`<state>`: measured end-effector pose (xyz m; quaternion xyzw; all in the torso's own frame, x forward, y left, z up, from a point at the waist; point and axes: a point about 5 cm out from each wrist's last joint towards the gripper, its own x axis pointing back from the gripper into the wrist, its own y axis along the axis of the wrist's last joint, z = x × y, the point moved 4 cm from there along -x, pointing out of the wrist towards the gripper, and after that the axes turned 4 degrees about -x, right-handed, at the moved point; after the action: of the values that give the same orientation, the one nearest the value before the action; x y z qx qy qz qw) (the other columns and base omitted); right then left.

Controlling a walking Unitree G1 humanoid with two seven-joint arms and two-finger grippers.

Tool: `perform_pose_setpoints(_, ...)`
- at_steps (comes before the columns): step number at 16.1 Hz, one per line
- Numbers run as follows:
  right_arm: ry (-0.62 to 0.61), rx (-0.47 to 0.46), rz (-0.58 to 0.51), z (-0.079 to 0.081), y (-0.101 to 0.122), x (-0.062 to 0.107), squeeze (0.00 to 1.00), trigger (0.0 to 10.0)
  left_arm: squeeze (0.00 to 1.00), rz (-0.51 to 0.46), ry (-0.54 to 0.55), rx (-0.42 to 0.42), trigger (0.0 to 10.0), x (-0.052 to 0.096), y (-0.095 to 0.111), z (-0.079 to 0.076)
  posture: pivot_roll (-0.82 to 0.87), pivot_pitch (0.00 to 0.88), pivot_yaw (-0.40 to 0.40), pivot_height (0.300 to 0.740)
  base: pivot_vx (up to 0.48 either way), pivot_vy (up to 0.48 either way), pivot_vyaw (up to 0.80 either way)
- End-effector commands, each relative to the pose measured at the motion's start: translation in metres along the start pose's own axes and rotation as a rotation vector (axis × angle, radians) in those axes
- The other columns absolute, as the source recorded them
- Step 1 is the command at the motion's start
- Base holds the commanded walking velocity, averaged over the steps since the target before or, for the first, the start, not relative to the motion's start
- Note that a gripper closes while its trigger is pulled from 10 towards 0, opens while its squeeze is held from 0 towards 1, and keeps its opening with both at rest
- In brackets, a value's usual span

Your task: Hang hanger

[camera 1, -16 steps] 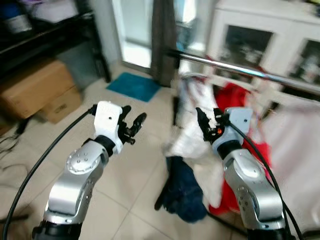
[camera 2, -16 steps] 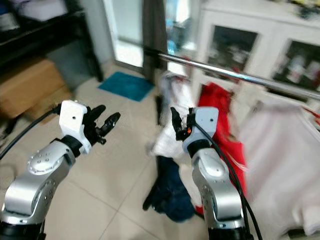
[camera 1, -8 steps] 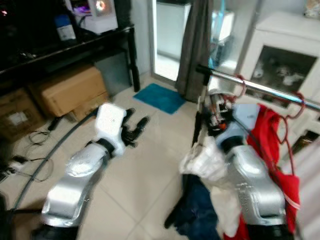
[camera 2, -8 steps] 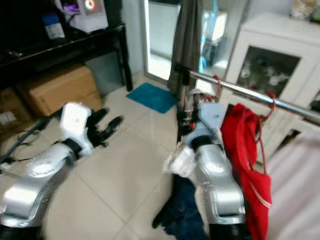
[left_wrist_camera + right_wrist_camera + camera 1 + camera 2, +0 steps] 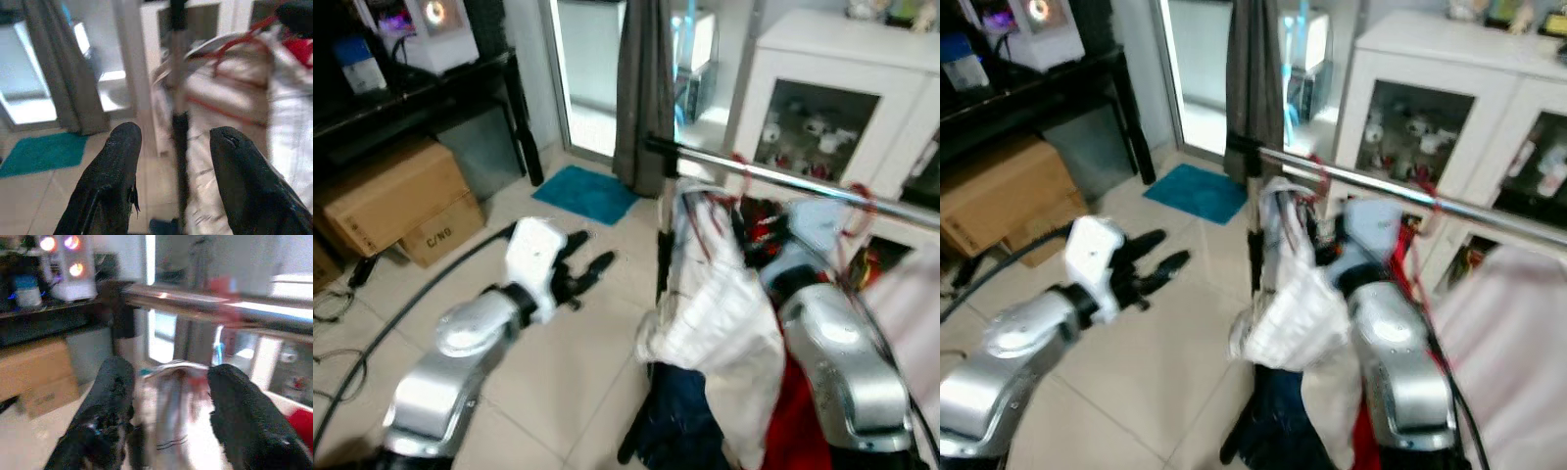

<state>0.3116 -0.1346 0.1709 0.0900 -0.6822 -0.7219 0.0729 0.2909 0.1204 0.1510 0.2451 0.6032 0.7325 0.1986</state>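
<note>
A white garment [image 5: 715, 304] on a red hanger [image 5: 234, 46] hangs at the left end of the silver rail [image 5: 773, 176], its top right at the bar. My right arm [image 5: 832, 352] reaches up to the right of the garment. In the right wrist view, my right gripper [image 5: 171, 369] has its fingers apart just below the rail [image 5: 195, 301], and the hanger's red neck [image 5: 195, 379] and white cloth sit beyond the gap. My left gripper [image 5: 592, 250] is open and holds nothing. It hovers over the floor left of the rack, pointing at the rack's dark upright post [image 5: 178, 132].
Red clothing [image 5: 1366, 446] and a pale pink garment [image 5: 911, 304] hang further right on the rail. A dark blue garment [image 5: 680, 421] lies at the rack's foot. Cardboard boxes [image 5: 386, 196], a black shelf [image 5: 411, 88], a teal mat [image 5: 585, 193], a dark curtain [image 5: 641, 88] and a white cabinet [image 5: 822, 98] surround the tiled floor.
The view has swung about, so the whole scene shifted. My right gripper has moved, staying at about the same height. The left gripper stays open in much the same pose.
</note>
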Motion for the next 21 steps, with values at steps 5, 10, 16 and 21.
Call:
perform_pose_setpoints(5,0.015,0.118,0.135,-0.014,-0.005,-0.007,1.0,10.0,1.0,0.026,-0.18,0.039,10.0,0.025,-0.004,-0.005,-0.11,0.0,0.023,0.74,0.0,0.0,0.0)
perform_pose_setpoints(10,-0.047,0.1,0.225,-0.03,-0.004,-0.008,1.0,10.0,1.0,0.036,-0.254,0.03,10.0,0.03,-0.003,-0.01,-0.11,0.0,0.022,0.74,0.0,0.0,0.0)
perform_pose_setpoints(16,-0.09,0.039,0.257,-0.045,-0.002,-0.006,1.0,10.0,1.0,0.03,-0.326,0.039,10.0,0.029,0.0,-0.021,-0.12,0.0,0.03,0.74,0.0,0.0,0.0)
perform_pose_setpoints(21,-0.075,0.035,0.314,-0.05,-0.016,-0.023,1.0,10.0,1.0,0.029,-0.352,0.029,10.0,0.026,0.002,-0.024,-0.12,0.0,0.026,0.74,0.0,0.0,0.0)
